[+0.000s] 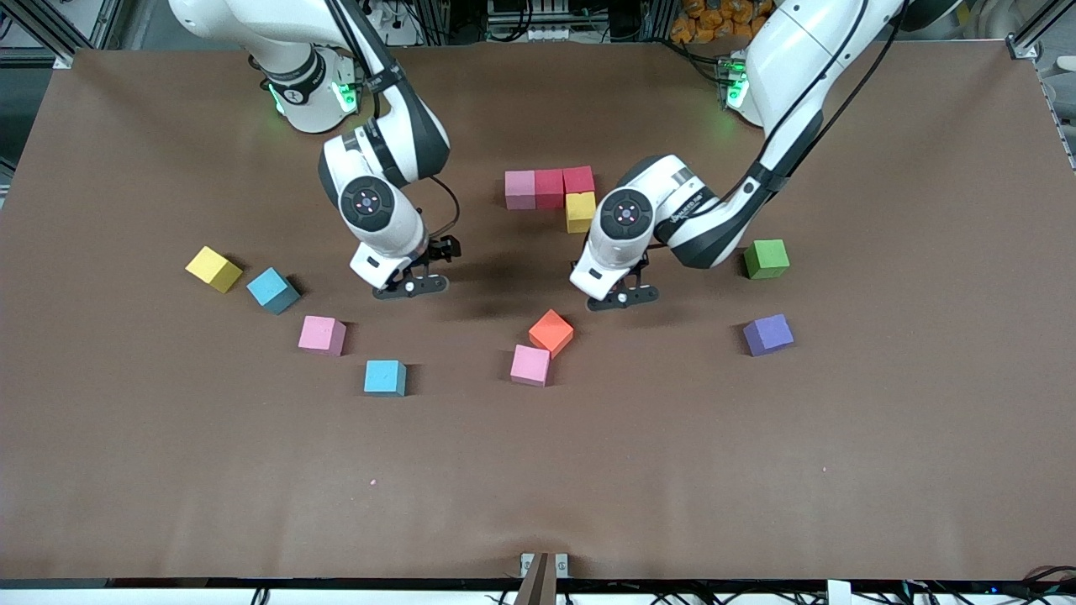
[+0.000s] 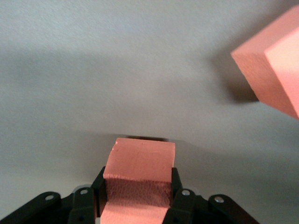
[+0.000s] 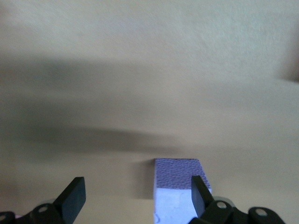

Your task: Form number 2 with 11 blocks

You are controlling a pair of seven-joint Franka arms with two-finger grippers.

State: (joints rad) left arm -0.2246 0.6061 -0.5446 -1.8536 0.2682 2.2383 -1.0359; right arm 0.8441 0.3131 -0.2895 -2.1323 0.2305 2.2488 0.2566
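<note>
Four blocks stand joined: a pink block (image 1: 520,189), two red ones (image 1: 549,187) (image 1: 578,178) and a yellow one (image 1: 580,212). My left gripper (image 1: 622,294) (image 2: 138,179) is shut on an orange block (image 2: 140,161), just above the table next to a loose orange block (image 1: 551,332) (image 2: 275,70). The right gripper (image 1: 412,284) (image 3: 136,193) is open low over the table. A purple block (image 3: 177,179) sits on the table below its fingers. Both of these blocks are hidden under the hands in the front view.
Loose cubes lie nearer the front camera: yellow (image 1: 213,269), two blue (image 1: 272,290) (image 1: 385,377), two pink (image 1: 321,334) (image 1: 530,365) and purple (image 1: 767,334). A green cube (image 1: 766,258) sits toward the left arm's end.
</note>
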